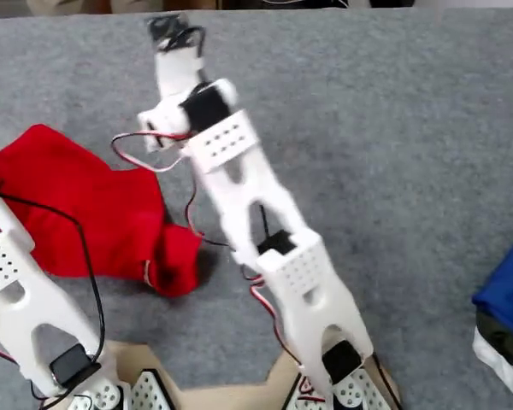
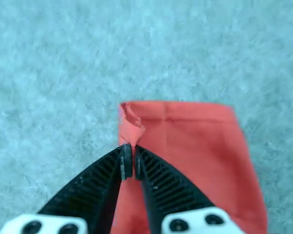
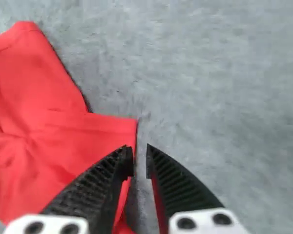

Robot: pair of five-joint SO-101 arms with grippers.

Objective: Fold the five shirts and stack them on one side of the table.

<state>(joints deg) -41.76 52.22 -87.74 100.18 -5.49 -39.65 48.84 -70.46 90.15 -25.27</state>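
A red shirt (image 1: 85,213) lies crumpled on the grey table (image 1: 385,145) at the left. My left gripper (image 2: 130,163) is shut on a folded corner of the red shirt (image 2: 185,146), with a small pucker of cloth just past its tips. The left arm (image 1: 17,282) rises along the left edge of the high view. My right gripper (image 3: 139,158) hangs over an edge of the red shirt (image 3: 39,126), its jaws a narrow gap apart with nothing between them. From above, the right gripper (image 1: 175,32) sits at the far end of its long white arm.
A stack of folded shirts (image 1: 506,316), blue over dark over white, sits at the right edge of the table. Both arm bases stand on a cardboard piece (image 1: 197,397) at the front. Red and black cables (image 1: 145,158) hang from the right arm over the shirt.
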